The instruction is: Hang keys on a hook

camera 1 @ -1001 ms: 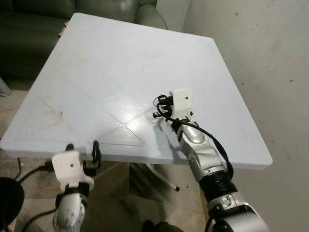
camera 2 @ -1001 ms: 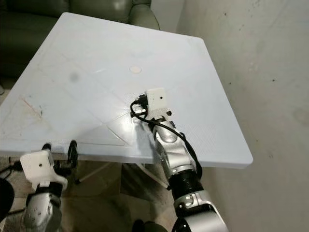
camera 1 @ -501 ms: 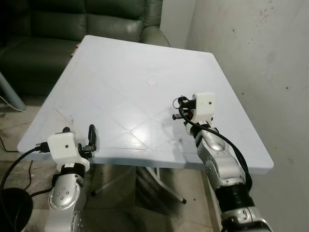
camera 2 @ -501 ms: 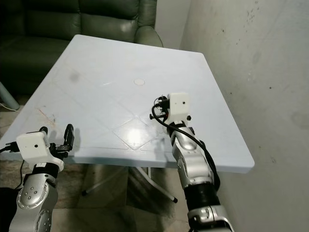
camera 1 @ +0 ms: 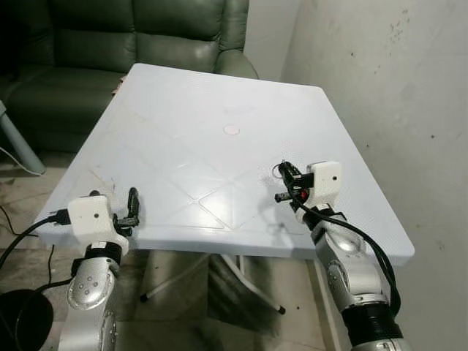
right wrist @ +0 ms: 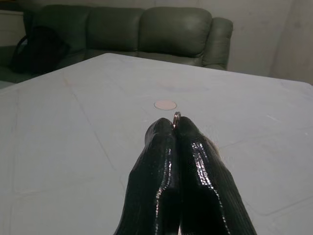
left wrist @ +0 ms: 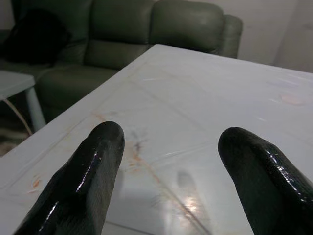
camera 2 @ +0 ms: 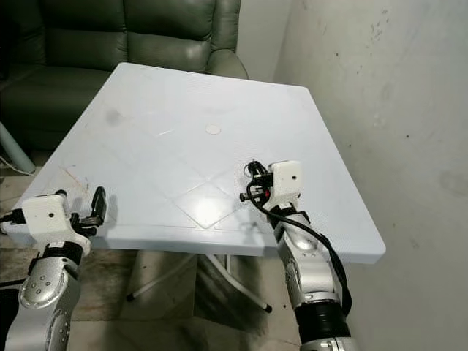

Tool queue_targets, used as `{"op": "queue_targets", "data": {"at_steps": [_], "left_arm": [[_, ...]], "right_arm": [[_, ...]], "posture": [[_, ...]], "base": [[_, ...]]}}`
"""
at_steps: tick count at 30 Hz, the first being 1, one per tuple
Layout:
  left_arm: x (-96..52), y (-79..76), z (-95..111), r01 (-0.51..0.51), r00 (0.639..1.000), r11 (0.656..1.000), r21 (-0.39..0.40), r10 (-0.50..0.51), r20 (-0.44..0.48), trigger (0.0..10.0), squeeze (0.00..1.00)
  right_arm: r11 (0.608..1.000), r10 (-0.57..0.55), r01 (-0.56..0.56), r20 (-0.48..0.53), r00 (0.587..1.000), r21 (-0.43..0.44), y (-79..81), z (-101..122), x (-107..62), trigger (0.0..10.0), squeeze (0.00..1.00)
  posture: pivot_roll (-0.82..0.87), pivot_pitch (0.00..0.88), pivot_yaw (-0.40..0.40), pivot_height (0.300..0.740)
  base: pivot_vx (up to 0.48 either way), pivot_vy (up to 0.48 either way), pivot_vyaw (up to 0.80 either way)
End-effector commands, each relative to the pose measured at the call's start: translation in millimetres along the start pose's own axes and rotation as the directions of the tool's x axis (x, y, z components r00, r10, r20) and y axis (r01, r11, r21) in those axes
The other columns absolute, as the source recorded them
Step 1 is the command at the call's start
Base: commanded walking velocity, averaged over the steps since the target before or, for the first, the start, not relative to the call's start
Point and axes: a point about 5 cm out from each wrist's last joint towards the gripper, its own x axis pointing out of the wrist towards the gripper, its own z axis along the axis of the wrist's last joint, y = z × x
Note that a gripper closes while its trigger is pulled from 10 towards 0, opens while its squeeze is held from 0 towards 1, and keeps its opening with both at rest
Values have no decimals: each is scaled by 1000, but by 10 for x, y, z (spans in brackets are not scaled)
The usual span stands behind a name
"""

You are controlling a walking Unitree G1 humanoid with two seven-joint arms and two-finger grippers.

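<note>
The keys [right wrist: 176, 119] are pinched at the tips of the right gripper, and little more than a small metal ring can be made out above the fingertips; the rest of the bunch is too small to tell. Going from the left, a dark green sofa [camera 1: 110, 44] is seen behind the white plastic table [camera 1: 183, 124]. The left gripper [camera 1: 130, 212] is held at the near left edge of the table, its two black fingers [left wrist: 83, 181] spread wide apart with nothing between them. A small round mark [camera 1: 231, 130] lies at the table's centre. Further right, the right gripper [camera 1: 287, 183] is raised above the near right part of the tabletop, its fingers [right wrist: 161, 176] pressed tightly together on the ring. A pale, speckled wall [camera 1: 395, 95] is seen along the table's right side.
</note>
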Motion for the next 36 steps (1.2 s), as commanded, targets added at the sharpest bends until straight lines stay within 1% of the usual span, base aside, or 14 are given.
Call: {"op": "queue_targets", "data": {"at_steps": [1, 2, 3, 4, 8, 11, 13, 14, 16, 20, 22, 26, 29, 36], "left_arm": [[44, 5, 10, 1, 1000, 1000, -27, -1, -7, 10000, 0], [50, 6, 15, 3, 1000, 1000, -26, -4, -4, 10000, 0], [61, 0, 19, 12, 1000, 999, -31, -12, -7, 10000, 0], [63, 1, 18, 14, 1000, 999, -32, -14, -9, 10000, 0], [32, 10, 21, 39, 999, 998, -53, -38, 18, 10000, 0], [-9, 21, -34, 47, 999, 997, -54, -47, 4, 10000, 0], [-82, -4, -137, 75, 997, 996, -43, -76, -21, 10000, 0], [-92, -1, -165, 68, 997, 997, -40, -69, -33, 10000, 0], [-103, 5, -194, 49, 998, 997, -66, -52, -45, 10000, 0], [-100, 8, -185, 49, 998, 996, -76, -52, -37, 10000, 0], [-66, -9, -140, 53, 998, 996, -65, -54, -24, 10000, 0], [-57, -4, -139, 55, 998, 996, -63, -56, -20, 10000, 0], [43, 51, -23, 44, 999, 997, -61, -43, 19, 10000, 0], [85, 99, -3, 26, 1000, 998, -51, -25, 18, 10000, 0]], "right_arm": [[999, -34, 33, 14, 999, 4, -60, 13, -20, 10000, 0], [999, -33, 33, 16, 999, 7, -57, 13, -19, 10000, 0], [999, -34, 34, 26, 999, -30, -53, 23, -21, 10000, 0], [999, -34, 35, 28, 999, -41, -49, 24, -23, 10000, 0], [999, -14, 16, 45, 999, -36, -20, 5, -103, 10000, 0], [999, -16, 16, 28, 999, -29, -26, -46, -152, 10000, 0], [1000, -14, 15, 8, 1000, -12, -41, -125, -221, 10000, 0], [1000, -23, 23, 2, 1000, -18, -53, -151, -235, 10000, 0], [999, -42, 42, -14, 999, -19, -68, -197, -251, 10000, 0], [999, -42, 42, -16, 999, -11, -61, -198, -253, 10000, 0], [998, -62, 62, -9, 998, -5, -66, -152, -205, 10000, 0], [998, -63, 63, -9, 998, -3, -61, -148, -195, 10000, 0], [998, -58, 58, -2, 998, -14, -81, -92, -141, 10000, 0], [997, -65, 65, 0, 998, -28, -125, -59, -107, 10000, 0]], "posture": [[-9, 0, -76, 740], [-11, 0, -75, 740], [-13, 0, -74, 740], [-15, 0, -72, 740], [-29, 0, -63, 740], [-32, 0, -57, 740], [-35, 0, -53, 740], [-35, 0, -50, 740], [-34, 0, -47, 740], [-34, 0, -47, 740], [-33, 0, -45, 740], [-34, 0, -43, 740], [-41, 0, -43, 740], [-42, 0, -44, 740]], "base": [[0, 0, 0], [0, 0, 0], [0, 0, 0], [0, 0, 0], [0, 0, 0], [0, 0, 0], [0, 0, 0], [0, 0, 0], [0, 0, 0], [0, 0, 0], [0, 0, 0], [0, 0, 0], [0, 0, -769], [0, 0, -764]]}}
